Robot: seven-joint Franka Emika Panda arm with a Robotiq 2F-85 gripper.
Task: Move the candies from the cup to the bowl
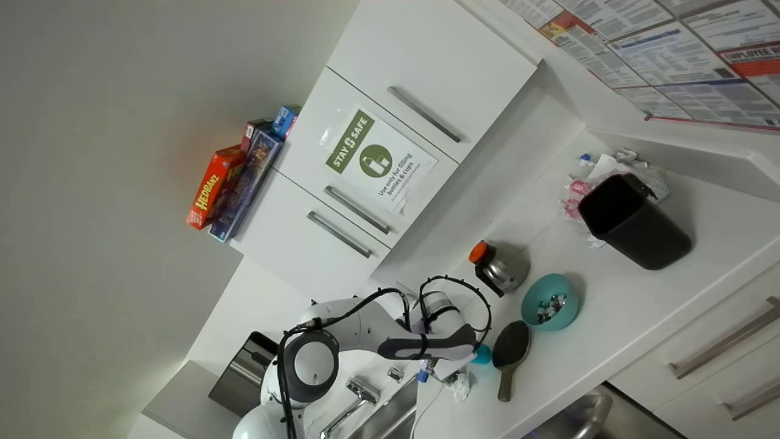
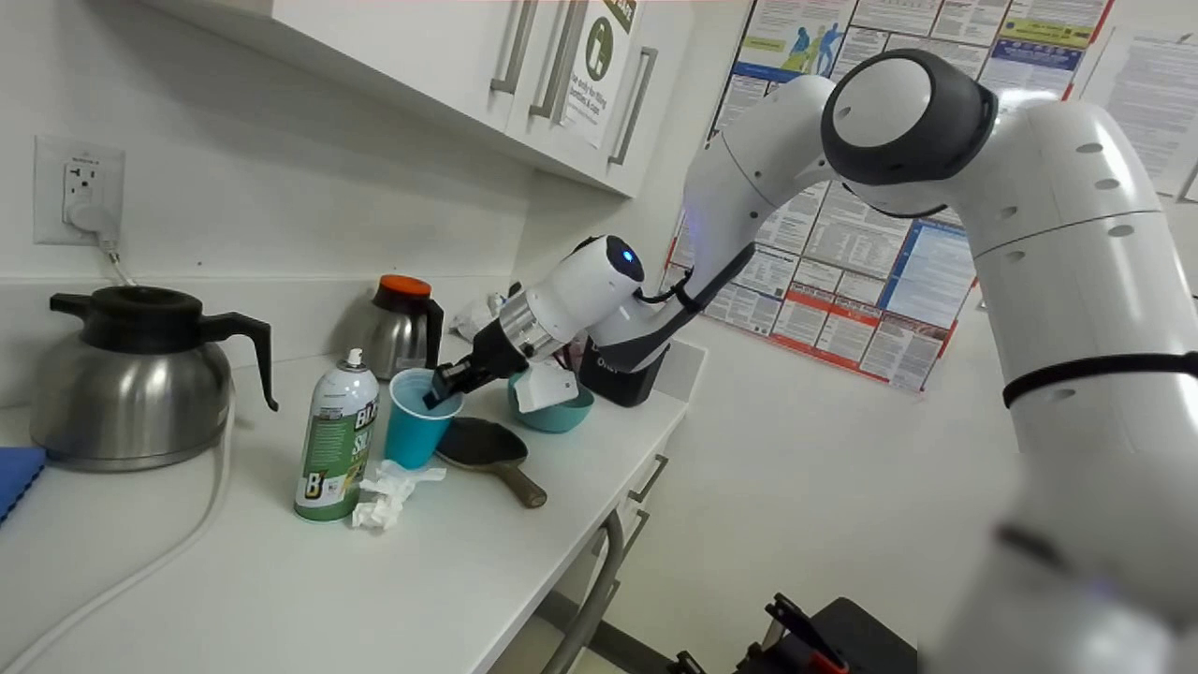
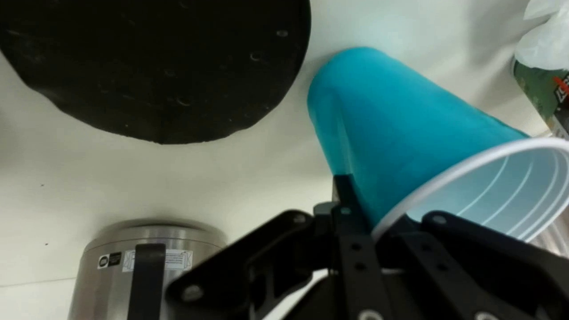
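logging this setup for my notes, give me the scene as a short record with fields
cup: blue, white rim, mouth up
end effector: pinching the cup's rim, one finger inside, one outside
candies: clustered inside the bowl
cup contents: bottom hidden, so cannot tell
paddle: lying between cup and bowl
beside cup: spray can, crumpled paper
also on counter: jug, black bin

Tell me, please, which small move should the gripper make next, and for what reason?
Probably open the gripper and release the blue cup: candies already lie in the bowl, the cup seems to stand upright on the counter, and the fingers pinch its wall. Whether its bottom holds more is hidden.
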